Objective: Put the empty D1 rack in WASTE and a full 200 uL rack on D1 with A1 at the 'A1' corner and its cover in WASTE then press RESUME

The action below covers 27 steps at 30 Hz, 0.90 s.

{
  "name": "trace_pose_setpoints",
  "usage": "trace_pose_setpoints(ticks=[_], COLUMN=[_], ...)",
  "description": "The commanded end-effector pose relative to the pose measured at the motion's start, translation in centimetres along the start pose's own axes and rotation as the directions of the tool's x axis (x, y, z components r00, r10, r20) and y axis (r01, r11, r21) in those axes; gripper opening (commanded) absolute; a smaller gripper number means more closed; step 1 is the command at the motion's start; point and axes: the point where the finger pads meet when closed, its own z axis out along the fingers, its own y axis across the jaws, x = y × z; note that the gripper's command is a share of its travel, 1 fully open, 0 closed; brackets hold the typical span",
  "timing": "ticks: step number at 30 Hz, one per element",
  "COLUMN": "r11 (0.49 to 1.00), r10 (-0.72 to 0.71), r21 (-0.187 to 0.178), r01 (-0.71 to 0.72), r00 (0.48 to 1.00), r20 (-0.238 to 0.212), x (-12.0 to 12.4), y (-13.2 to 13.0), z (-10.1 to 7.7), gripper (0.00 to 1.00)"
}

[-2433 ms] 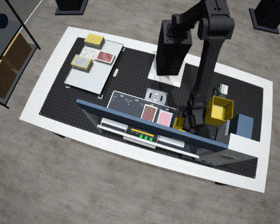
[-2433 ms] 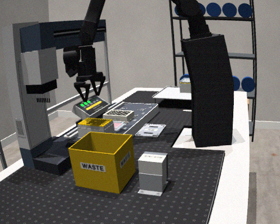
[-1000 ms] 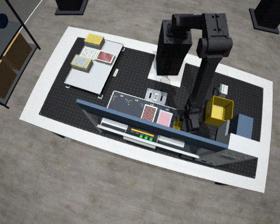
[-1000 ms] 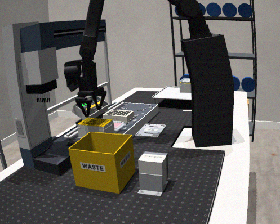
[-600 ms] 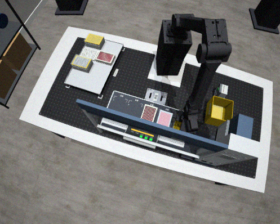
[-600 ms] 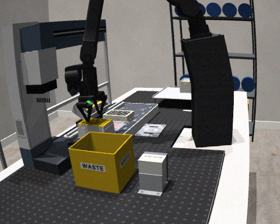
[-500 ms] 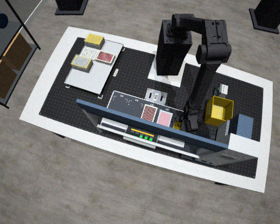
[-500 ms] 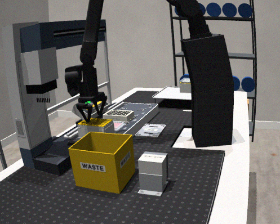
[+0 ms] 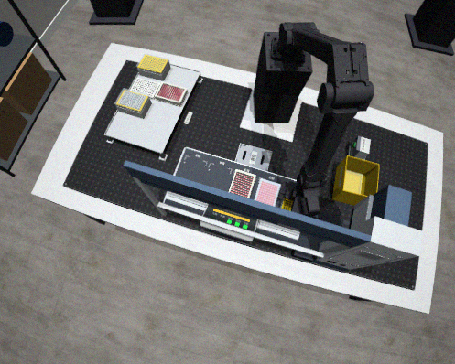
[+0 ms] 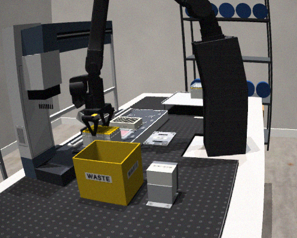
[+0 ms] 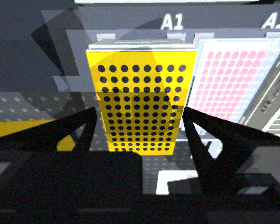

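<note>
Claw [image 11: 139,131] spread wide, nothing in it — I've got it low over the yellow tip rack [image 11: 141,102], fingers straddling its near end on the wrist cam. Rack's holes look dark, i.e. empty, and it sits in the deck slot marked A1, just left of the pink well plate [image 11: 230,77]. WASTE bin [image 10: 107,171] stands near the rack on the black surface [image 10: 184,215] — exterior cam.
</note>
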Motion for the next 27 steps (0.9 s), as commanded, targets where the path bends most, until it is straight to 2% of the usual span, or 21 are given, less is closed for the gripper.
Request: trace_pose_setpoints(ticks=[1, 11, 27], r11=[1.000, 1.000, 1.000], r10=[-0.003, -0.003, -0.003], r21=[-0.001, -0.001, 0.004], r01=[0.003, 0.003, 0.003], r00=[1.000, 1.000, 1.000], r20=[0.006, 0.006, -0.006], x=[-0.5, -0.4, 0.1], y=[-0.4, -0.5, -0.7], z=[1.6, 3.2, 3.3], gripper=[1.00, 1.00, 1.00])
